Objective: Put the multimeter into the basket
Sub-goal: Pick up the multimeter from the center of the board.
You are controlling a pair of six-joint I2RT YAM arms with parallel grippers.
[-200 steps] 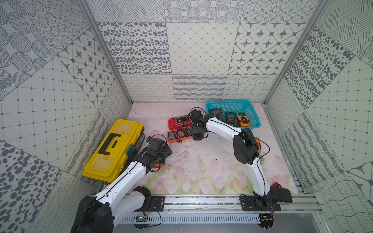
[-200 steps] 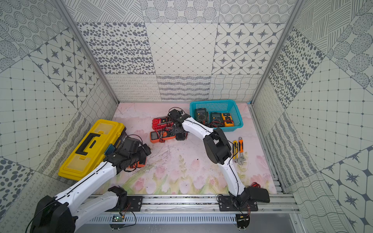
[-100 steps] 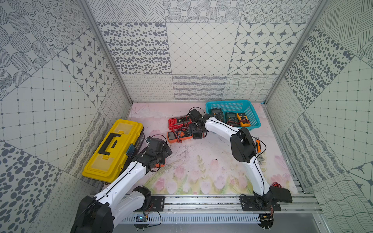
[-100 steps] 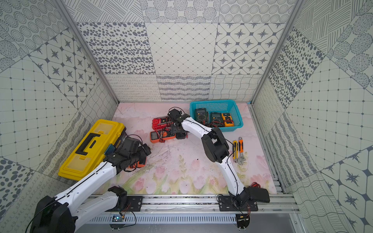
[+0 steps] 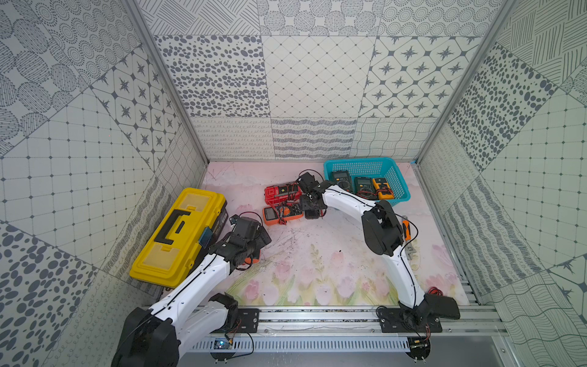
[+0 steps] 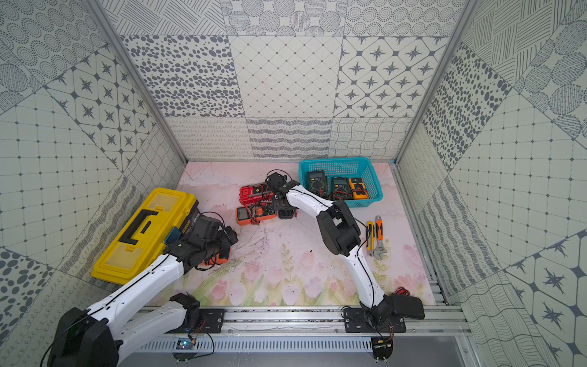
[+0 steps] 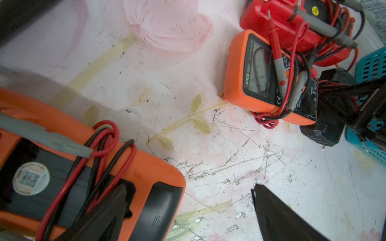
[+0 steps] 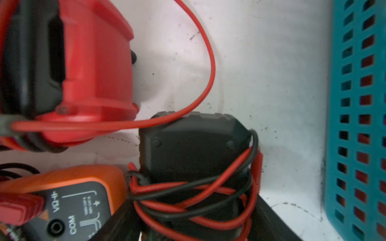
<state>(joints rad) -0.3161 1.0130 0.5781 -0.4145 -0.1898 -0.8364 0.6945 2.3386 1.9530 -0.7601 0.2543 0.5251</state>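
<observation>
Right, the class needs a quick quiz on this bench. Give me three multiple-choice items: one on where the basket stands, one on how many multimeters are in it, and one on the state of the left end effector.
1. Where does the basket stand on the table?
A. Far end, robot's right
B. Near edge, robot's left
C. Dead centre

2. How many multimeters lie in it?
A. One
B. Three
C. Five

3. The left end effector is:
A. Wide open
B. Fully shut
C. Out of view

Key:
1 A: both top views show it in the far corner on the robot's right.
2 B: two dark ones and an orange one lie side by side.
3 A: the left wrist view shows its fingers spread far apart.
</observation>
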